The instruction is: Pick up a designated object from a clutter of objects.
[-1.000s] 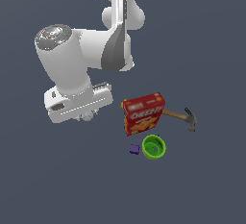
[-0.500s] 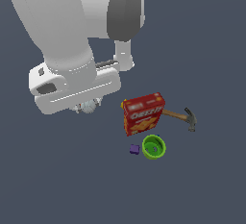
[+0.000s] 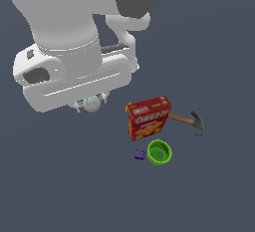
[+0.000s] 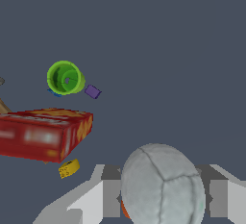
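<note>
Already the tool (image 4: 161,199) pinches the whitish-grey ball (image 3: 91,103) well clear of the cracker box (image 3: 148,117) — round and smooth, it could squirt free if grip slackens.

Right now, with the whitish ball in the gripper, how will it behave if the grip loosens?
The whitish ball is round, so it would probably slip between the fingers and roll once dropped. Its stitched panels suggest some grip. The gripper appears shut on it.
</note>
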Robot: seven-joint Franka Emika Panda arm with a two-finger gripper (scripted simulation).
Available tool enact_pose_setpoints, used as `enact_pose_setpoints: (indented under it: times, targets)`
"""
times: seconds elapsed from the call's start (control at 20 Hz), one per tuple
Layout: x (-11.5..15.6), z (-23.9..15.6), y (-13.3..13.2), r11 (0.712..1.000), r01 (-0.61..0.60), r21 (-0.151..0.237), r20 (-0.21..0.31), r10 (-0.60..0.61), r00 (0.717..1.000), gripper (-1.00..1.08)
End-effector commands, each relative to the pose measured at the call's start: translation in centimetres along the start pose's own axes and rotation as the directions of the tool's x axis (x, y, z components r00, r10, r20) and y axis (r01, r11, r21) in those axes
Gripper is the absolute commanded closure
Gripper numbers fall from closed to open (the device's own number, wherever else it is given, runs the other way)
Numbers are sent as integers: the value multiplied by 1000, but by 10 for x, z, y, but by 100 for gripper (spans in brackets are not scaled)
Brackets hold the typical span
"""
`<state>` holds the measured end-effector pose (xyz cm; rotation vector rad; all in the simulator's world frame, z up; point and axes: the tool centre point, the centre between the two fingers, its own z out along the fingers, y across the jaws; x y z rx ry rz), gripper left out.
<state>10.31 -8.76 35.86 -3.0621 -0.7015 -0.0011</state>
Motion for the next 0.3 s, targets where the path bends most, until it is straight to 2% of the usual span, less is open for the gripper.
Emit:
enact_pose_setpoints:
  times: [0.0, 0.25]
  targets:
    - [3, -6, 0, 1000, 0, 0, 1, 0, 1000, 108]
    - [5, -9, 0, 1000, 0, 0, 1, 0, 1000, 108]
